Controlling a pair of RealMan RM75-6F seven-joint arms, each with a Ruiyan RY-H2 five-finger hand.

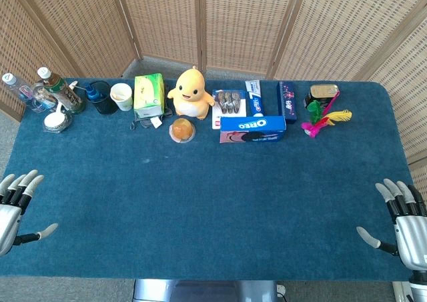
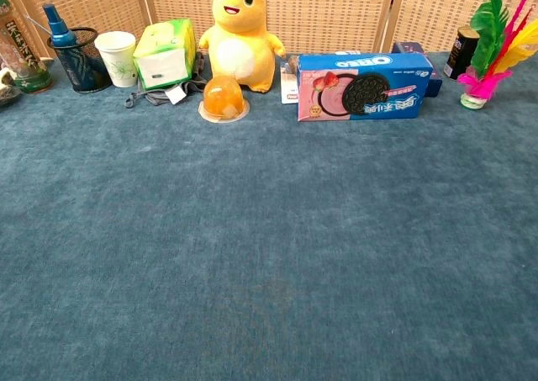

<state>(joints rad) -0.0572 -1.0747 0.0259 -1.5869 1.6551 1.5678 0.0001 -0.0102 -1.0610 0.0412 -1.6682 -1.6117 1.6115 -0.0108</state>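
Observation:
My left hand (image 1: 15, 205) hovers at the near left corner of the blue table (image 1: 213, 195), fingers spread and holding nothing. My right hand (image 1: 400, 225) mirrors it at the near right corner, also open and empty. Neither hand shows in the chest view. Along the far side stand a yellow plush duck (image 1: 191, 92) (image 2: 239, 32), an orange jelly cup (image 1: 183, 129) (image 2: 224, 97) and a blue Oreo box (image 1: 253, 128) (image 2: 365, 85). All lie far from both hands.
At the far left are bottles (image 1: 57, 89), a mesh pen cup (image 2: 82, 57), a paper cup (image 1: 121, 96) (image 2: 117, 58) and a green tissue box (image 1: 149, 95) (image 2: 160, 54). A feather shuttlecock (image 1: 320, 119) (image 2: 490, 49) and a can (image 1: 323, 93) stand far right. Wicker screens back the table.

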